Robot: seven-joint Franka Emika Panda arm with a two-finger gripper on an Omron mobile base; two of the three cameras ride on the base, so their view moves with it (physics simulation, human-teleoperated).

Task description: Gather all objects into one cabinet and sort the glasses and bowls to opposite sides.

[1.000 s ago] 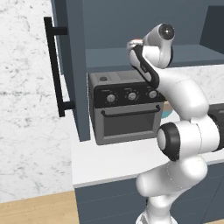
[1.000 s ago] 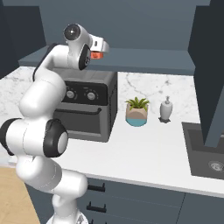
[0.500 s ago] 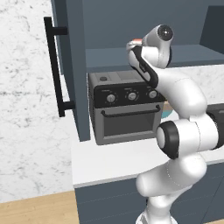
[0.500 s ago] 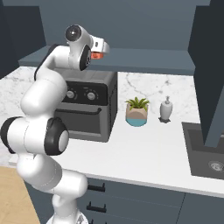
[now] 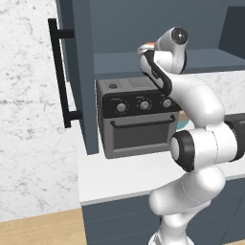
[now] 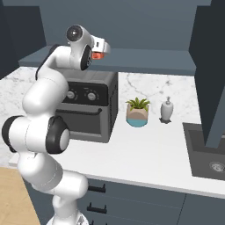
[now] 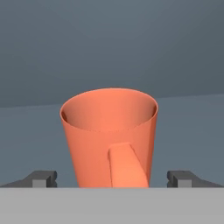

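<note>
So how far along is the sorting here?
Early or midway, as far as the frames show. The cabinet door stands open. In the hand view the orange-red cup sits upright on the cabinet shelf, between the fingers of the open gripper, not clamped. Bowls can't be seen, so their placement can't be judged.

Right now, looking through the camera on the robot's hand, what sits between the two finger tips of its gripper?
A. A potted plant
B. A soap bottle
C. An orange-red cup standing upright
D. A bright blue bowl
C. In the hand view the orange-red cup stands upright with its mouth up, between the finger tips of the open gripper, which stand apart from its sides.
</note>
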